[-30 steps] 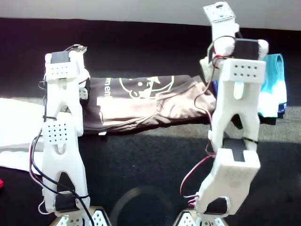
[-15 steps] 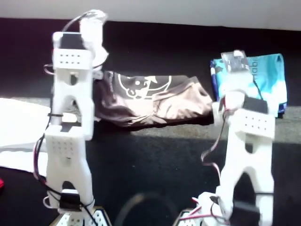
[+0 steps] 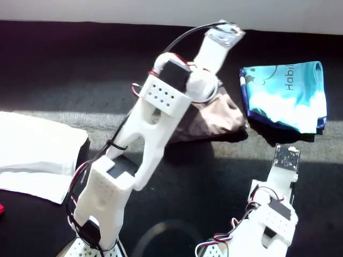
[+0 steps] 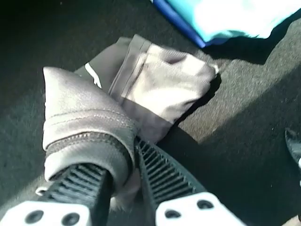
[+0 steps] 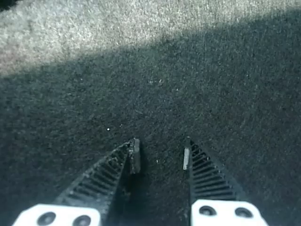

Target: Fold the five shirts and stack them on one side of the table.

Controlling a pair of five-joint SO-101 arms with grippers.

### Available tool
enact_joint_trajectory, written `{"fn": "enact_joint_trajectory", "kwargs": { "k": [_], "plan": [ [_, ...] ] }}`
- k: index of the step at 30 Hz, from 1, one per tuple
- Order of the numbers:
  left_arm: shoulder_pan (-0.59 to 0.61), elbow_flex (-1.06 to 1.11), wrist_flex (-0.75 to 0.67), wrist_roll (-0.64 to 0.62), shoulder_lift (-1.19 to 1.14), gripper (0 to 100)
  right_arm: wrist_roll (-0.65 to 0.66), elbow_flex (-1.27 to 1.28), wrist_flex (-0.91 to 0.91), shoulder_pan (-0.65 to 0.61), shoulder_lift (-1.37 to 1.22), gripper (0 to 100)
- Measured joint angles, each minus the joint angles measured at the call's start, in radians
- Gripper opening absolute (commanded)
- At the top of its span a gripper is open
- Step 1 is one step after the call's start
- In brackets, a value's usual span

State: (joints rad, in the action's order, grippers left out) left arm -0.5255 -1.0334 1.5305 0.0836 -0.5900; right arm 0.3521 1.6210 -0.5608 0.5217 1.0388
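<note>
Since the grey shirt (image 4: 162, 89) looked like thin, limp cloth, it would probably be light to lift but would sag, drag and lose its fold wherever it was not held, so a doubled edge or hem seemed a better place to take hold than a single loose layer. It lay bunched at the far middle of the bench (image 3: 203, 176), just left of the folded blue shirt (image 3: 284, 93) at the far right; whether the two touched could not be told. Well apart, a white shirt (image 3: 37, 150) lay at the left edge. The left gripper (image 4: 124, 155) reached across over the grey shirt and was pinched on a rolled fold of it, the cloth bulging around one finger. The right gripper (image 5: 160, 153) hung low at the near right over bare bench, its fingers moderately spread and holding nothing.
</note>
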Motion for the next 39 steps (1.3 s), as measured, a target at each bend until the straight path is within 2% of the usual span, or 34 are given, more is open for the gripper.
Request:
{"fn": "enact_joint_trajectory", "kwargs": {
  "k": [10, 12, 17, 24, 26, 28, 33, 39],
  "plan": [
    [-0.051, 0.0, -0.264, -0.002, -0.203, 1, 0.0, 0.044, -0.005, -0.015, 0.195, 15.6],
    [-0.051, 0.0, -0.301, -0.002, -0.216, 4, 0.0, 0.044, -0.008, -0.017, 0.203, 15.6],
    [-0.074, 0.0, -0.331, -0.003, -0.253, 21, 0.0, 0.044, -0.009, -0.017, 0.204, 15.6],
    [-0.064, 0.0, -0.328, 0.0, -0.255, 16, 0.0, 0.044, -0.009, -0.017, 0.204, 15.6],
    [-0.025, 0.0, -0.299, 0.0, -0.226, 11, 0.0, 0.044, -0.009, -0.017, 0.204, 15.2],
    [0.031, 0.0, -0.241, 0.0, -0.169, 0, 0.0, 0.044, -0.017, -0.025, 0.204, 15.2],
    [0.172, 0.0, -0.06, 0.002, -0.077, 1, 0.0, -0.15, -0.16, -0.137, 0.181, 15.2],
    [0.256, 0.0, 0.144, 0.002, -0.009, 1, -0.005, -0.562, -0.244, -0.311, -0.149, 15.2]
  ]
}}
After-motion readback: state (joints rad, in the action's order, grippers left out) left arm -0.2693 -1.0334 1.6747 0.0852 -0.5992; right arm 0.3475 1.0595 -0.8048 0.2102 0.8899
